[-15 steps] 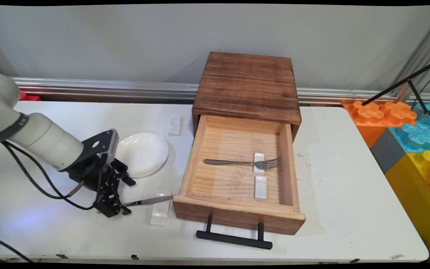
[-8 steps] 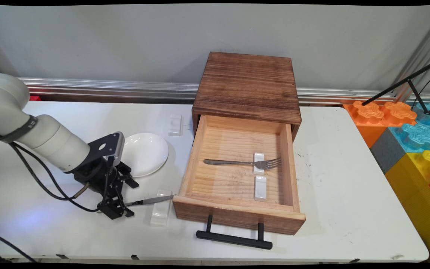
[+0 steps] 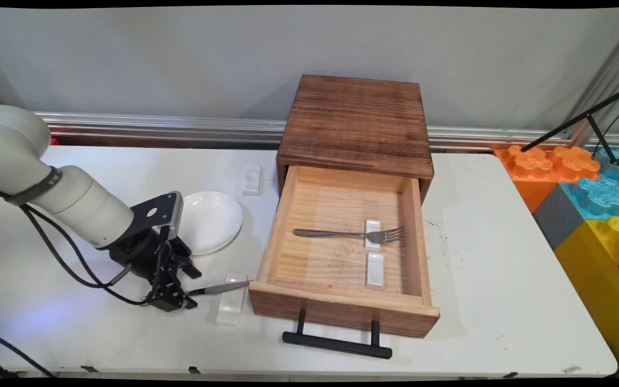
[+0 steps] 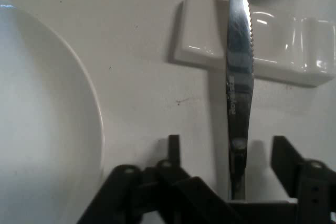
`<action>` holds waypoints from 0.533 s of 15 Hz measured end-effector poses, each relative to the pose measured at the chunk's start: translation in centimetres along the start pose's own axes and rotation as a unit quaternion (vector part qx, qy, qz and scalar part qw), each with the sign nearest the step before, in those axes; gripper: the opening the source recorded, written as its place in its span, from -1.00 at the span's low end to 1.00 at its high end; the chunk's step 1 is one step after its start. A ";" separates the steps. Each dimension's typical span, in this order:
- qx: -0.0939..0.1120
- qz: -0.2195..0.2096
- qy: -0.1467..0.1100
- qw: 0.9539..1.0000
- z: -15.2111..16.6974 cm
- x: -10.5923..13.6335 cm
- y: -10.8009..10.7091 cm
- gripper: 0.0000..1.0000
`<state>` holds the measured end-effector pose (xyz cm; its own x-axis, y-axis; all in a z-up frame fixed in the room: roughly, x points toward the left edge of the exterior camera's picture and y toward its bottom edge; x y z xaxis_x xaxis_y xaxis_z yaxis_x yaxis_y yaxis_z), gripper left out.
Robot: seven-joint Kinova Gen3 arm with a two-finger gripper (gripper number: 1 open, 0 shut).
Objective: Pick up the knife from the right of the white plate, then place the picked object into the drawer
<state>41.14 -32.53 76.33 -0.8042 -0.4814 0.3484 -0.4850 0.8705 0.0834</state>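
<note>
- The gripper (image 3: 178, 295) sits low over the tabletop (image 3: 100, 333), left of the open wooden drawer (image 3: 342, 301); its jaws stand apart on either side of the knife (image 4: 239, 77) handle, not clamped on it.
- The knife blade lies across a white rest (image 4: 252, 40) just left of the drawer front.
- A white plate (image 3: 210, 220) lies beside the gripper, left of the drawer.
- In the drawer: a fork (image 3: 350, 234) and two white rests.

Robot test lab: white bench (image 3: 476, 301) against bare wall (image 3: 180, 59), tripod (image 3: 594, 123), foam blocks (image 3: 583, 183) off bench's right edge.
</note>
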 end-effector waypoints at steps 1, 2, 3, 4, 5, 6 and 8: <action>0.000 -0.001 -0.001 1.000 0.0 0.0 0.0 -1.00; 0.000 -0.002 -0.002 1.000 0.0 0.1 -0.1 -1.00; -0.001 -0.003 -0.003 1.000 -0.1 0.1 -0.1 -1.00; -0.001 -0.004 -0.004 1.000 -0.2 0.1 -0.1 -1.00; -0.002 -0.005 -0.004 1.000 -0.3 0.1 -0.1 -1.00; -0.002 -0.006 -0.005 1.000 -0.4 0.2 -0.1 -1.00; -0.004 -0.008 -0.005 1.000 -0.7 0.3 -0.1 -1.00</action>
<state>41.18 -32.66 77.06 -0.8001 -0.4963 0.3368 -0.4952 0.8635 0.0960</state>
